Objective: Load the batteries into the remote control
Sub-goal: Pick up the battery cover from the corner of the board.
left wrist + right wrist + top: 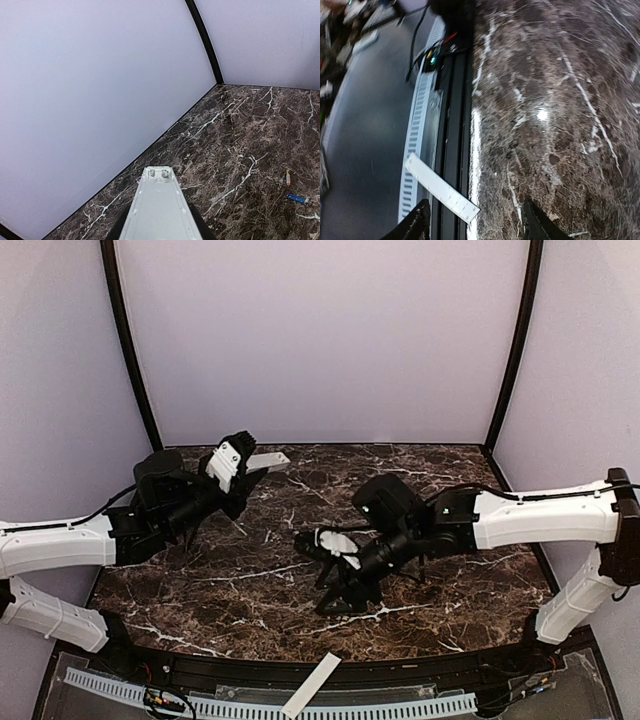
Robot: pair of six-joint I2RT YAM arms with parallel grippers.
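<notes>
My left gripper is shut on the white remote control and holds it above the table's back left. In the left wrist view the remote points away from the camera with its empty battery bay facing up and two metal contacts at the far end. A blue battery lies on the marble to the right, and a second small cell lies just beyond it. My right gripper is open and empty, low over the table's middle front. In the right wrist view its fingers straddle the table's near edge.
A flat grey-white cover strip lies off the table across the black front rail, and it also shows in the right wrist view. A white slotted cable duct runs along the front. Pale walls enclose the dark marble table.
</notes>
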